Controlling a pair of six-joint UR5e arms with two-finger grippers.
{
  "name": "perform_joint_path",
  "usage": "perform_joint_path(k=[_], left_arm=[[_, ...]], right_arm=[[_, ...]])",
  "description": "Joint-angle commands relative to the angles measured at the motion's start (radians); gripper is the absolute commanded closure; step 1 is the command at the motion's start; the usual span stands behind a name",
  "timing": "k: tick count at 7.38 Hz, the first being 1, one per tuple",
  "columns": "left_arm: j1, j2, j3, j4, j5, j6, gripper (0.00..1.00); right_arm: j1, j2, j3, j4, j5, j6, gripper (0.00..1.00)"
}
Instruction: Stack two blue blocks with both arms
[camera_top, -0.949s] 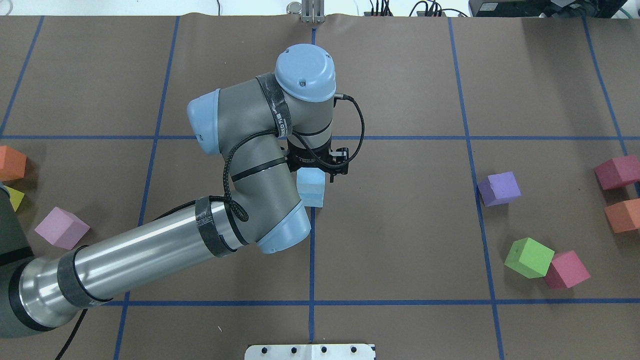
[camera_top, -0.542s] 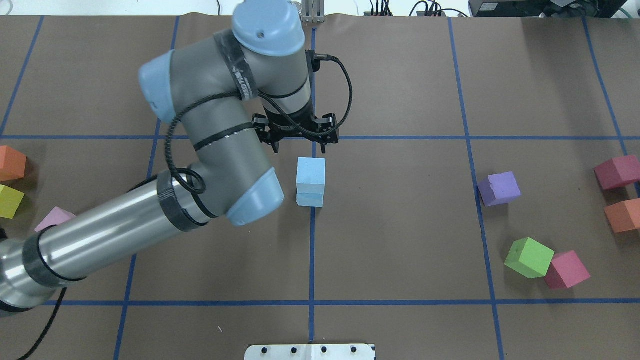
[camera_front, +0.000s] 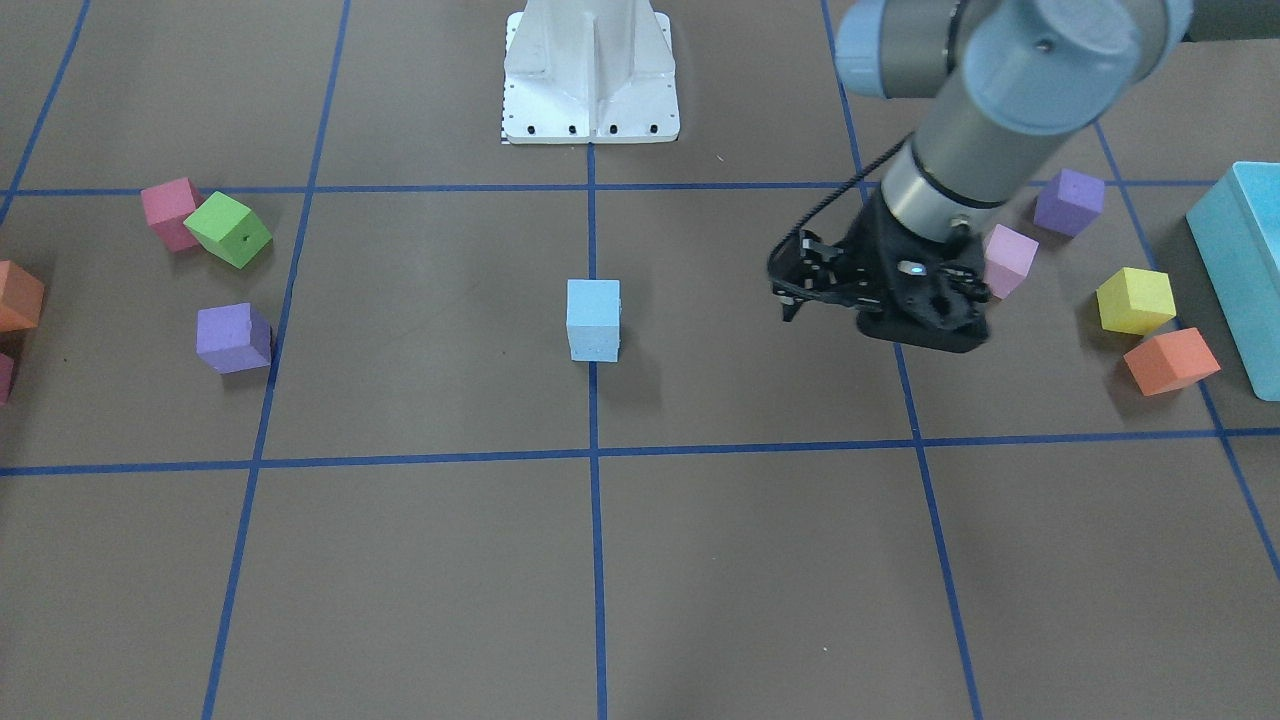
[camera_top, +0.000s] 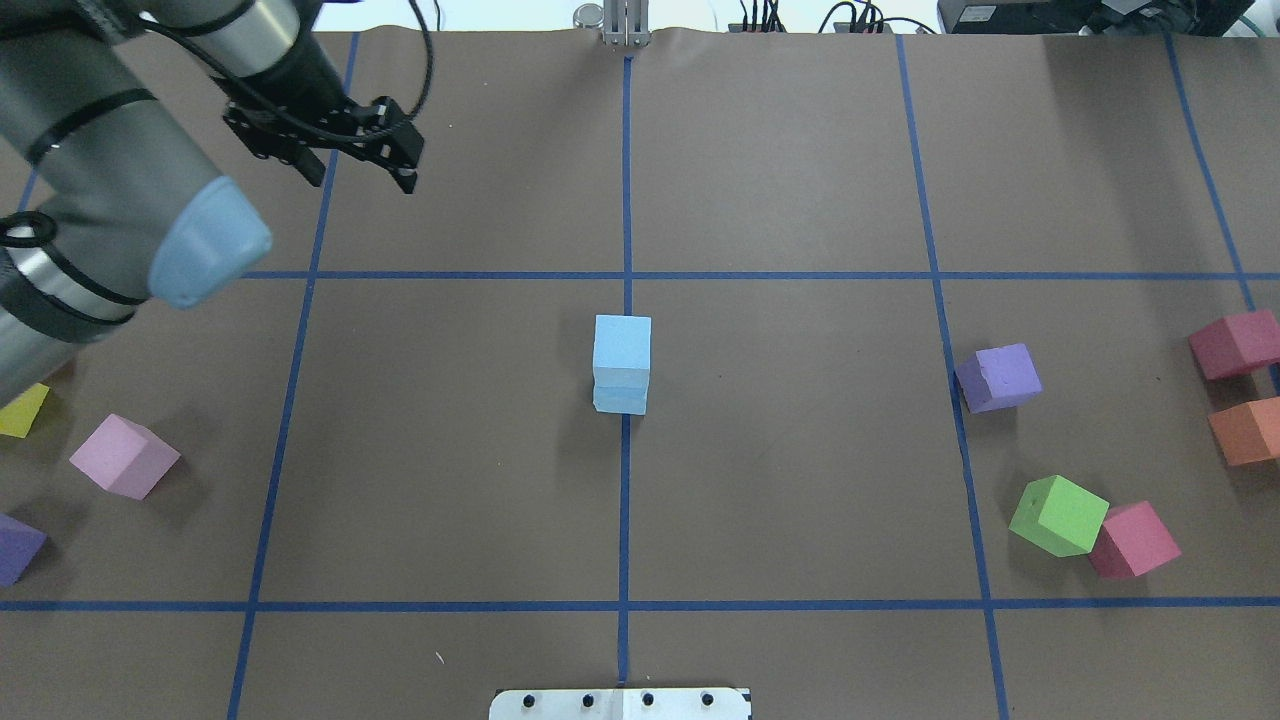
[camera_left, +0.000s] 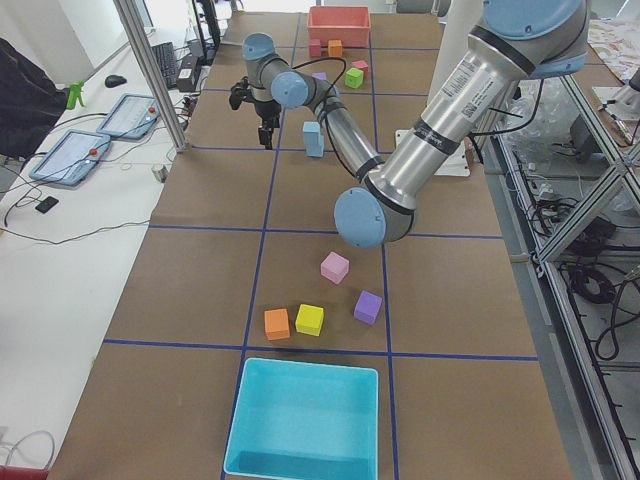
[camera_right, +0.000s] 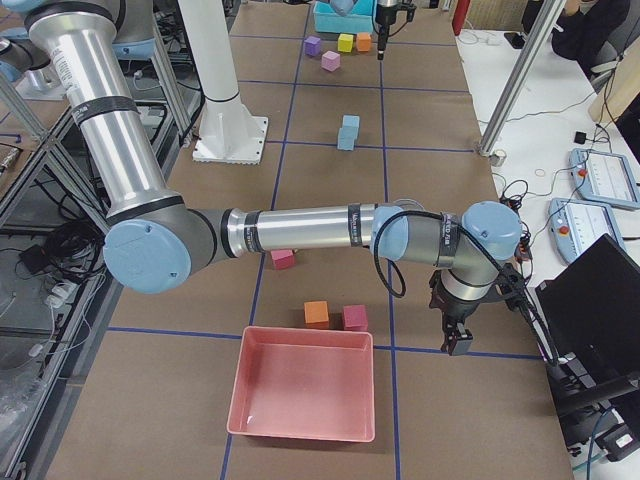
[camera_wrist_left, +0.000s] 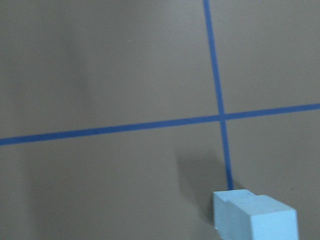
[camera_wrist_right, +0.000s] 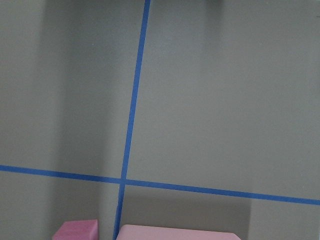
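Observation:
The two blue blocks stand stacked, the upper one (camera_top: 622, 343) on the lower one (camera_top: 620, 401), on the centre grid line. The stack also shows in the front-facing view (camera_front: 593, 318) and at the bottom of the left wrist view (camera_wrist_left: 255, 217). My left gripper (camera_top: 360, 180) is open and empty. It hovers above the table, far back and to the left of the stack, clear of it (camera_front: 812, 285). My right gripper (camera_right: 455, 335) shows only in the exterior right view, near the table's right end; I cannot tell if it is open or shut.
Purple (camera_top: 997, 377), green (camera_top: 1058, 515), pink-red (camera_top: 1133, 540), dark red (camera_top: 1235, 343) and orange (camera_top: 1245, 430) cubes lie at the right. Pink (camera_top: 123, 455), yellow (camera_top: 20, 410) and purple (camera_top: 15, 548) cubes lie at the left. A turquoise box (camera_left: 305, 420) and a pink tray (camera_right: 303, 395) stand at the table's ends.
My left gripper has lifted off the upper blue block and swung back and far to the left. The stack has stayed in place.

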Motion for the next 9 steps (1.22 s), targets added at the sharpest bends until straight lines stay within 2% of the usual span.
perform_joint_path(k=[1, 3, 4, 5, 7, 9], left_arm=[[-0.197, 0.172, -0.012, 0.002, -0.046, 0.316, 0.02], [-0.346, 0.255, 0.05, -0.001, -0.077, 0.534, 0.02], [-0.427, 0.27, 0.128, -0.003, -0.136, 0.666, 0.02], [-0.483, 0.272, 0.196, -0.003, -0.145, 0.775, 0.02], [-0.492, 0.318, 0.221, -0.019, -0.131, 0.848, 0.02], [-0.549, 0.33, 0.25, -0.033, -0.131, 0.862, 0.02]], right_arm=[[-0.028, 0.011, 0.005, 0.002, 0.027, 0.064, 0.0], [-0.059, 0.012, 0.012, 0.002, 0.041, 0.079, 0.0], [-0.071, 0.012, 0.027, 0.002, 0.041, 0.079, 0.0], [-0.075, 0.011, 0.053, 0.002, 0.041, 0.081, 0.0], [-0.075, 0.011, 0.064, 0.0, 0.041, 0.078, 0.0], [-0.084, 0.011, 0.082, 0.003, 0.042, 0.078, 0.0]])
